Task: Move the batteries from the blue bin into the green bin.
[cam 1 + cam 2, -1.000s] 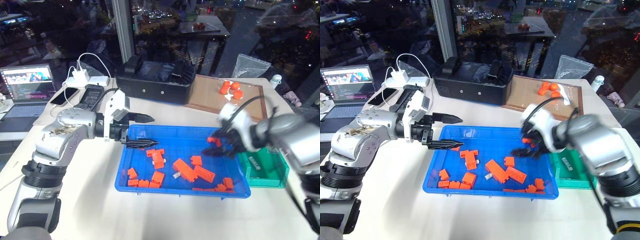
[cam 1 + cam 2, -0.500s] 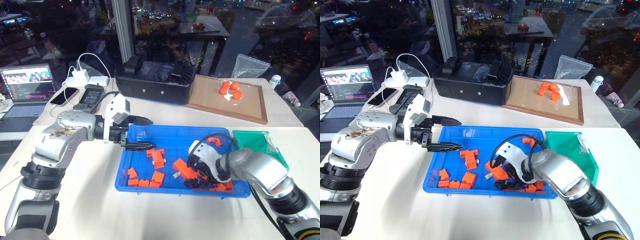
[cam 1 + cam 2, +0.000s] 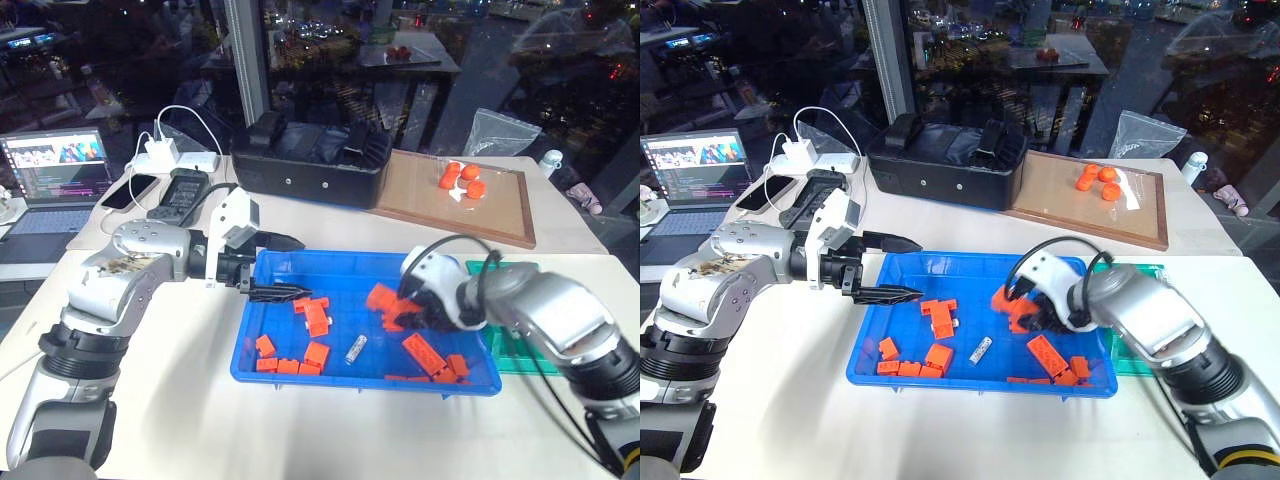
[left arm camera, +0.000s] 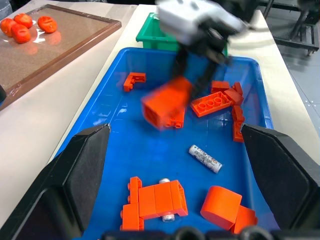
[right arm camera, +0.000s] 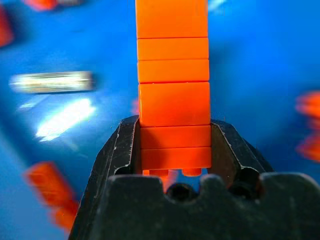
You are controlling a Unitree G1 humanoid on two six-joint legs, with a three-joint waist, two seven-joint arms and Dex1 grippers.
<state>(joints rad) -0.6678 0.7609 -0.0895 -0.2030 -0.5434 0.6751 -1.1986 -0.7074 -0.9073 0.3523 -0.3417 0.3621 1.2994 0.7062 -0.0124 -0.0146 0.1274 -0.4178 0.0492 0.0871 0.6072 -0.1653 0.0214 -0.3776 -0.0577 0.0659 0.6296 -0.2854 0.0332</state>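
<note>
Orange brick (image 5: 173, 95) clamped between right fingers (image 5: 125, 150), plain in the right wrist view; head views show it lifted over the blue bin (image 3: 300, 372). One battery (image 3: 355, 349) lies on bare bin floor mid-tray. Green bin (image 3: 520, 345) touches the tray's right edge. Left fingers (image 3: 283, 291) spread wide, empty, at the left rim.

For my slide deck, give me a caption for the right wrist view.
Right gripper clamps an orange brick stack above the blue bin; a battery lies below.
</note>
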